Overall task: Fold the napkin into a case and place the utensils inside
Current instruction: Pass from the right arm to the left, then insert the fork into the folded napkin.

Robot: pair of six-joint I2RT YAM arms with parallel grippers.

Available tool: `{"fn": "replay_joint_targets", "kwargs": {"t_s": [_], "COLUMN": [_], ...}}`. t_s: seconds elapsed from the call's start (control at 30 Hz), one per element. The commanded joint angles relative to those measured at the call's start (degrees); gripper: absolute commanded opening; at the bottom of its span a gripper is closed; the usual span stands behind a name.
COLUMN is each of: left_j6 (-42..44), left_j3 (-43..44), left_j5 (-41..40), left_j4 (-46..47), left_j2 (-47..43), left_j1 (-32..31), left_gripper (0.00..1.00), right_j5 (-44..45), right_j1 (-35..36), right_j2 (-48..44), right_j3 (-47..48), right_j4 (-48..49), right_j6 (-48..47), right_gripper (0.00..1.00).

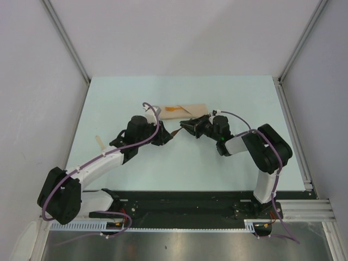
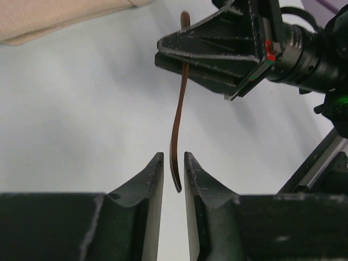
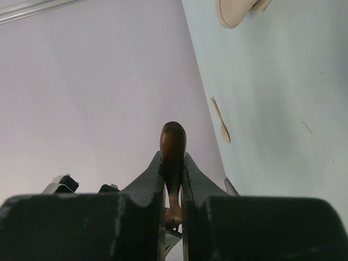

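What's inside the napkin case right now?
A slim orange piece shows at the left end of the case; the cloth hides how far it goes in. The brown utensil is outside, clamped by the right gripper.

Two arms, same build. Left arm (image 1: 103, 163): white tube links between blocky black joint housings. Right arm (image 1: 265, 185): the same. A purple cable (image 1: 136, 144) runs along each, held by pale ties (it loops free near the wrists). Left gripper (image 2: 174, 157): matte black moulded fingers (image 2: 149, 182), flat inner faces, edges scuffed pale. Right gripper (image 3: 173, 157) is alike. From the left wrist view its body is a ribbed black wedge with a small red tab (image 2: 269, 50). Green light (image 1: 221, 139) on the right wrist. Black base plate (image 1: 179, 204) under both.
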Motion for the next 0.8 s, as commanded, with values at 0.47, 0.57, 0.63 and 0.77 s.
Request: {"fn": "replay_joint_targets", "kwargs": {"t_s": [0.47,0.57,0.63,0.77], "left_j6": [6.8,10.5,10.8,13.3], "left_j3": [21.7,31.4,34.3,43.8], "left_j5": [31.2,36.2,39.9,41.3], "left_j4": [-13.1,-20.4,-22.8,-28.9], "left_j2": [23.8,32.5,36.0,43.6], "left_j1": [18.9,22.2,24.2,25.4], "left_gripper": [0.00,0.00,0.00,0.00], "right_j5": [-7.3,-11.1,-13.3,-14.0], "right_j1": [-12.6,-17.9,-20.4,-24.1], "right_j2": [-8.7,-4.0,-0.6,7.7], "right_j3": [21.0,30.0,34.8,42.3], "right_j4": [-42.3,-52.7,-59.2,-65.3], "right_j6": [-51.0,-64.3,-70.8,-77.1], "right_gripper": [0.56,0.51,0.41,0.28]}}
